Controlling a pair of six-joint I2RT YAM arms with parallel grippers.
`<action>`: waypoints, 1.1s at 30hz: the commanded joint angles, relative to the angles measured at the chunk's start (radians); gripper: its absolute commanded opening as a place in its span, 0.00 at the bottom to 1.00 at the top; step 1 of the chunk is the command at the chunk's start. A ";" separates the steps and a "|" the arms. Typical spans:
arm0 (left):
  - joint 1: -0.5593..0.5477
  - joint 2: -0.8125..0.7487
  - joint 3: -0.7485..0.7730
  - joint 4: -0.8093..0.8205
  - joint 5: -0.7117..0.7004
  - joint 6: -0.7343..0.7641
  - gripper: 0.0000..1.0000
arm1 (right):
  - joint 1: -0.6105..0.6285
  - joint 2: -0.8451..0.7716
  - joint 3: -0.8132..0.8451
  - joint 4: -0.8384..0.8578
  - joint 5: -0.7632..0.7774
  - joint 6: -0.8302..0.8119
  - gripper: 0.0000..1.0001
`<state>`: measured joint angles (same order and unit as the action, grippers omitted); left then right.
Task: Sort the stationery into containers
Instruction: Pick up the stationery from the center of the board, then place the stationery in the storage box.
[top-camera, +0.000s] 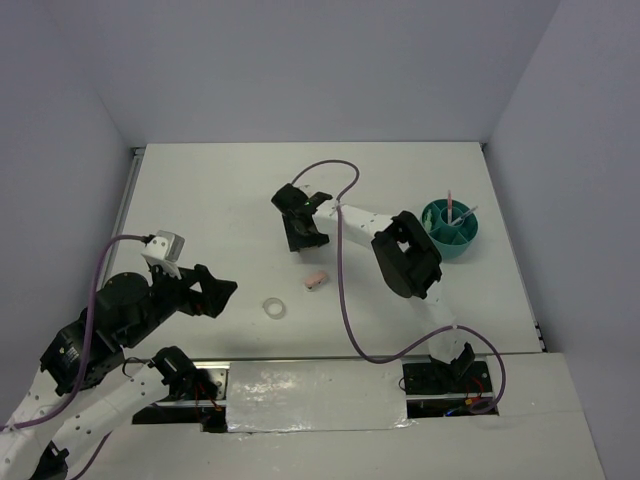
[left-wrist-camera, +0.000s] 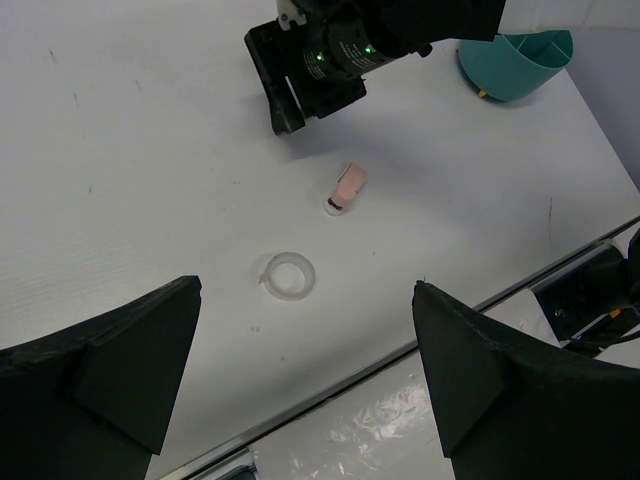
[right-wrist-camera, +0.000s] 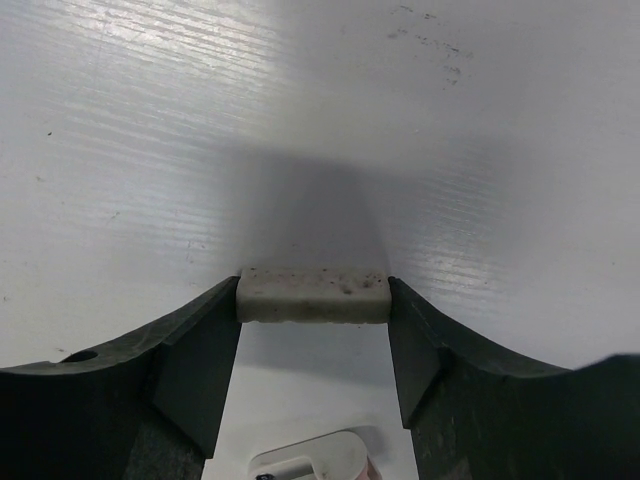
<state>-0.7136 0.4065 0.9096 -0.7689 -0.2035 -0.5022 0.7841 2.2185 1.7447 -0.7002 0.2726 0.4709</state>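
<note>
The right gripper (top-camera: 304, 240) reaches over the middle of the white table (top-camera: 210, 200), its fingers (right-wrist-camera: 190, 360) clamped on the two short ends of a pale grey speckled block (right-wrist-camera: 313, 297). The right wrist view does not make clear whether the block rests on the surface or hangs just above it. Just near of that gripper lies a pink stapler (top-camera: 316, 281), tilted, with a dark mark at one end, and its edge shows at the bottom of the right wrist view. A clear tape ring (top-camera: 274, 308) lies flat a little nearer and to the left of the stapler, apart from it. The left gripper (top-camera: 222, 292) hovers near the left front of the table, pointed at the ring, its fingers (left-wrist-camera: 110, 380) spread wide with nothing between them. The round teal organiser (top-camera: 457, 246) stands well apart near the right edge, with a thin pink pen (top-camera: 450, 204) and a paler pen (top-camera: 466, 212) upright in its far compartments. The right arm's black elbow (top-camera: 408, 262) sits between the held block and the organiser, and its purple cable (top-camera: 342, 290) runs down the table just right of the pink stapler.
</note>
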 joint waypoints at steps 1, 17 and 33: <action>0.005 -0.014 -0.002 0.048 0.015 0.005 0.99 | 0.009 -0.039 0.024 -0.022 0.060 0.018 0.63; 0.003 -0.031 -0.005 0.051 0.026 0.010 0.99 | -0.084 -0.699 -0.387 -0.045 0.258 -0.012 0.54; 0.003 -0.011 -0.005 0.057 0.047 0.019 0.99 | -0.626 -1.013 -0.680 -0.059 0.263 -0.227 0.57</action>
<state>-0.7136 0.3847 0.9096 -0.7544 -0.1768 -0.4999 0.1856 1.1759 1.0458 -0.7795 0.5095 0.2974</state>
